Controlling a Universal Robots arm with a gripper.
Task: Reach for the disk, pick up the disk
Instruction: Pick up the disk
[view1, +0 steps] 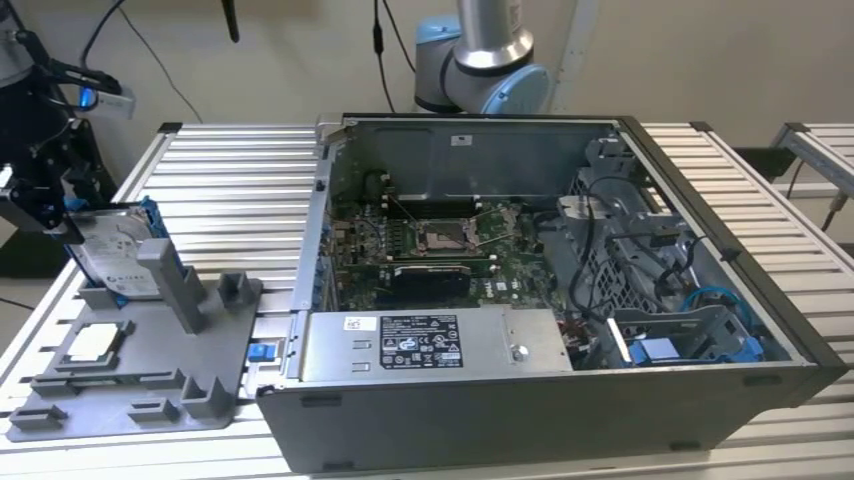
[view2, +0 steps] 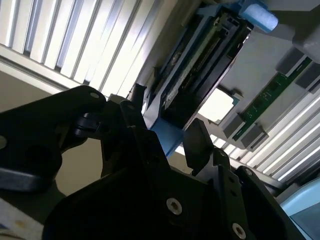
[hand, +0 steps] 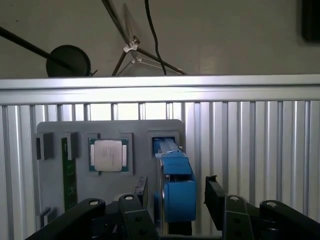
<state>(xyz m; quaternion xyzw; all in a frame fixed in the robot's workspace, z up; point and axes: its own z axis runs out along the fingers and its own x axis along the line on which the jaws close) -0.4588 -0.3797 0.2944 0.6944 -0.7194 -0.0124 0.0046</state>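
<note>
**A:** A ribbed aluminium tabletop (view1: 227, 170), an open computer case (view1: 534, 420) on it, and a grey holder tray (view1: 134, 390) at the exterior view's left. So where is the disk (view1: 114, 250)?

**B:** It stands on edge in a slot of that tray, directly between the 2 fingers (hand: 214, 192). In the first wrist view its blue carrier edge runs up the middle of the gap.

**A:** Is it gripped?

**B:** No. The gripper (hand: 175, 194) has its fingers apart, 1 on each flat side of the disk. A strip of the tray or tabletop shows between each finger and the blue carrier, so I judge they are close beside it but not touching. The disk sits fully in its slot, not yet lifted.

**A:** Why is it stored upright?

**B:** Probably so that both broad faces are free for a pinch. Lying flat, it would offer only thin edges against the tray.

**A:** And the small silver square?

**B:** That is the processor chip (hand: 108, 155), lying flat in its own pocket. It is off to 1 side of the fingers, outside the gap and apart from the disk, so the straddle takes in the disk alone.
</note>
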